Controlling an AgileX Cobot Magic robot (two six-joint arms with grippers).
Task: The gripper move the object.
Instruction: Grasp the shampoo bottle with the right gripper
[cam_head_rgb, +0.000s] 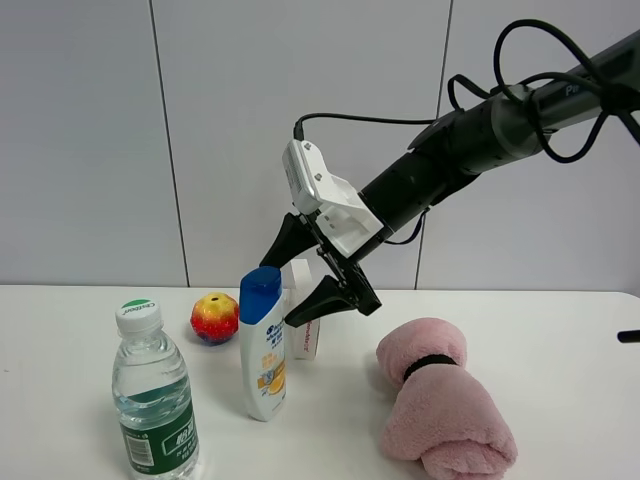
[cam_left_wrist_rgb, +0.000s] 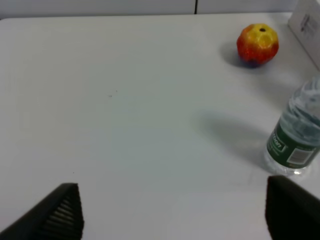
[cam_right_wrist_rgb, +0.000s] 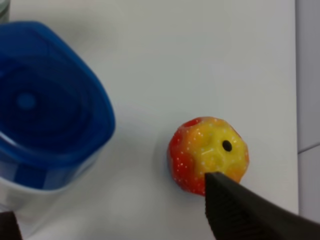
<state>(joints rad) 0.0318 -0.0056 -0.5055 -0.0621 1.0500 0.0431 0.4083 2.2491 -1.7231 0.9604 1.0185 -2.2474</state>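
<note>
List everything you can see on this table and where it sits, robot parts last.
shampoo bottle: one, white with blue cap, upright, middle of the table
water bottle: one, clear with green label, front left
ball: one, red and yellow, farther back, between the two bottles
box: one, white, just behind the shampoo bottle
towel: one, pink, rolled with a black band, right side
table: one, white
right gripper: one, black, open, at the shampoo bottle's cap
left gripper: one, black, open, over bare table near the water bottle
</note>
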